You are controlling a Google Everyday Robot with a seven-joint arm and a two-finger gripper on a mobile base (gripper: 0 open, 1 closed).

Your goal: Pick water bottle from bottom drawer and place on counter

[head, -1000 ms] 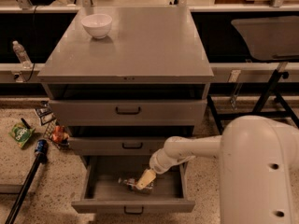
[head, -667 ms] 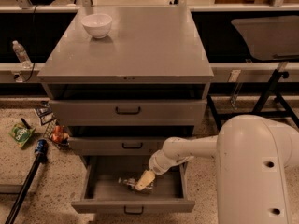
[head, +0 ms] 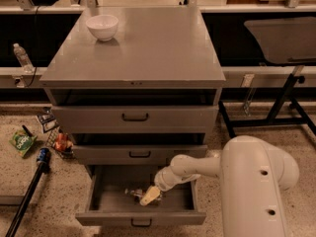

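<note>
Robot lab: grey drawer cabinet [head: 98, 117], metal-framed benches [head: 284, 36], speckled floor [head: 64, 191], pincer [head: 149, 196] in open bottom drawer [head: 108, 217].

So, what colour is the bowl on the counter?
White bowl, camera view; the gripper is down in the bottom drawer.

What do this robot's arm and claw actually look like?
The arm is smooth, rounded white shells, widening into a bulky white segment with small dark round holes. No loose cables show. The claw, down in the open bottom drawer, is a pale cream-yellow tip.
</note>
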